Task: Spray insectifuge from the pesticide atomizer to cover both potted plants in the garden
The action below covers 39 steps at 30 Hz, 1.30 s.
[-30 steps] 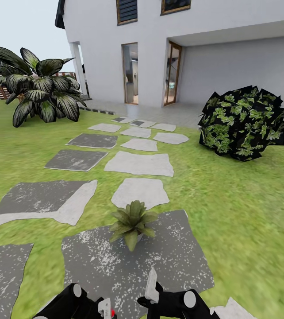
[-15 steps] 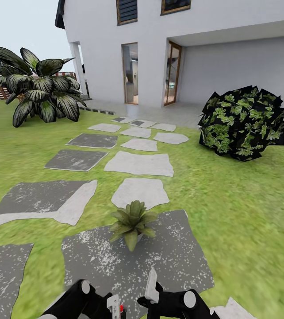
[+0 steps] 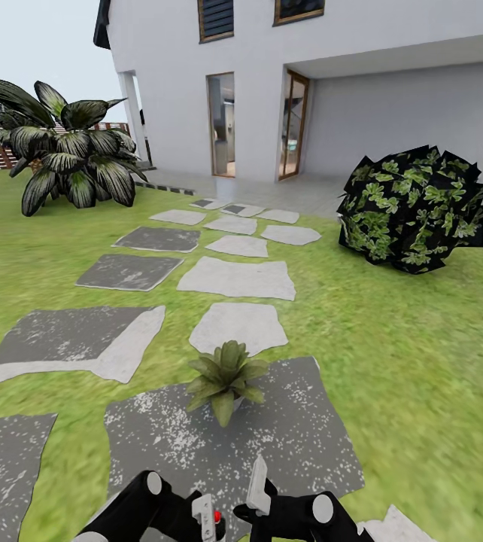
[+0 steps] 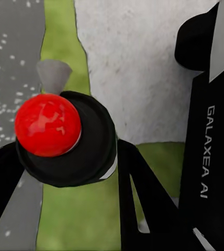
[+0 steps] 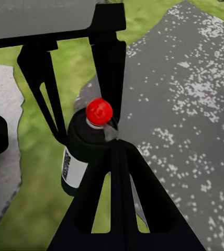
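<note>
Head wide; wrists close, sharing atomizer [image 5: 86, 151].

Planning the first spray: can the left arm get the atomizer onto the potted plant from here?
Probably yes. The left gripper holds the pesticide atomizer low in front; the potted plant sits just ahead on a stepping stone, nothing between.

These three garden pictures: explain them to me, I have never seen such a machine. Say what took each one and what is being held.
A simulated two-armed robot. The head camera looks down over a lawn with stepping stones toward a white house. One potted plant stands on the nearest dark stone. The black shapes below are its arms: left gripper, right gripper.

The other two pictures come from cameras near each gripper. The left wrist view looks down on the pesticide atomizer, red knob up, between the left gripper's fingers. The right wrist view shows the same bottle from the side.
</note>
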{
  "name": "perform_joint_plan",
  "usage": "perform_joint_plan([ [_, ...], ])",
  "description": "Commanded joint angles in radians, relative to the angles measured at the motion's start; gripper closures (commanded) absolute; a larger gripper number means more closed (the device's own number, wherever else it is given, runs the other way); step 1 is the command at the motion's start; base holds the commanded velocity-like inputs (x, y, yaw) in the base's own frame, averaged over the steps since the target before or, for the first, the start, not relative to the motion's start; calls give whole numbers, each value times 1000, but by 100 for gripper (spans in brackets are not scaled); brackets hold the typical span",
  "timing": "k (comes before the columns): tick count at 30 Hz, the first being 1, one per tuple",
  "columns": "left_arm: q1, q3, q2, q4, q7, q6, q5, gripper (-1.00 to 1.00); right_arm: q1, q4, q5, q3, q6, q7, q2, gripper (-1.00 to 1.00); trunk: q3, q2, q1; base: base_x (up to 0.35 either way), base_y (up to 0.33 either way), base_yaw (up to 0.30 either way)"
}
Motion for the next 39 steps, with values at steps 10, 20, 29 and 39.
perform_joint_plan([
  [10,0,2,-6,0,-2,-37,-6,100,0,-1,12,-1,-8,0,0,100,-1,0,0,0,0,0],
  [20,0,4,-5,2,-3,-83,-6,100,0,-1,12,-1,-8,-1,0,100,-1,0,0,0,0,0],
  [29,1,7,-10,6,-3,-87,0,100,0,-1,12,-1,-8,-1,0,100,-1,0,0,0,0,0],
  [39,0,4,-18,10,-5,-92,47,100,0,-1,12,-1,-8,-1,0,100,-1,0,0,0,0,0],
])
